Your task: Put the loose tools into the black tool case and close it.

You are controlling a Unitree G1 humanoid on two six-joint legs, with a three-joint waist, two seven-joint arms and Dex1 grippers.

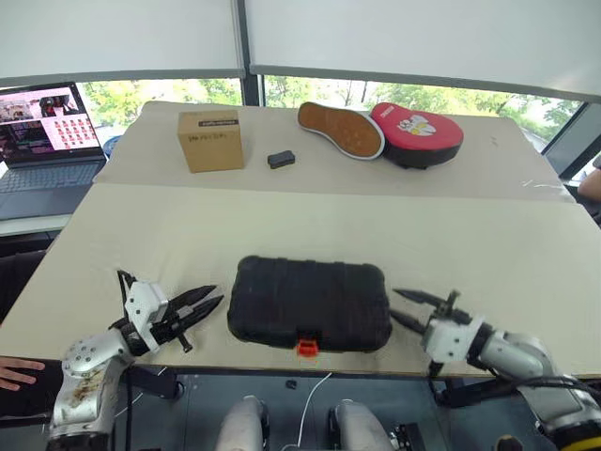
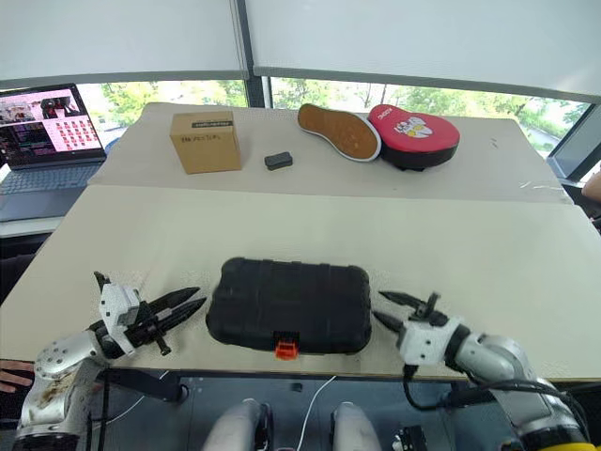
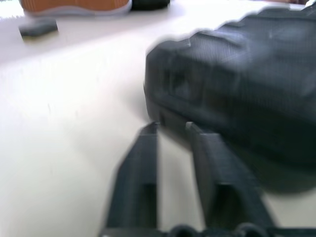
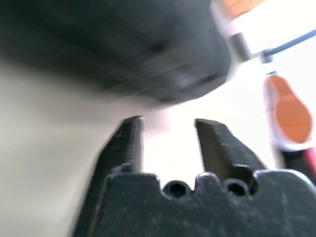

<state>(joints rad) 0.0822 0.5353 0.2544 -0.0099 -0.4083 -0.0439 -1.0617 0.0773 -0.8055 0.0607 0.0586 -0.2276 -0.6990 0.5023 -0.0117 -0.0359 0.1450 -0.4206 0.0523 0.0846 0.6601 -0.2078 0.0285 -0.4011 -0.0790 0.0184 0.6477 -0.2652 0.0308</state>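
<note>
the black tool case (image 1: pixel 309 303) lies shut at the near table edge with its orange latch (image 1: pixel 307 348) facing the robot, flanked by the left gripper (image 1: pixel 208 300) and right gripper (image 1: pixel 406 308), both empty and slightly parted, presumably clear of it since it is closed.

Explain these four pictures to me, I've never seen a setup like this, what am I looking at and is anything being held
It is a two-armed robot at a pale table. The two wide pictures come from a camera pair on its head, looking down. The two close-ups come from cameras on its wrists, looking along black fingers.

A closed black tool case with an orange latch lies between the left gripper and the right gripper. Both are open and hold nothing.

Farther back are a cardboard box, a small dark block, a shoe lying sole up and a red pad. A laptop stands off to the left.
</note>
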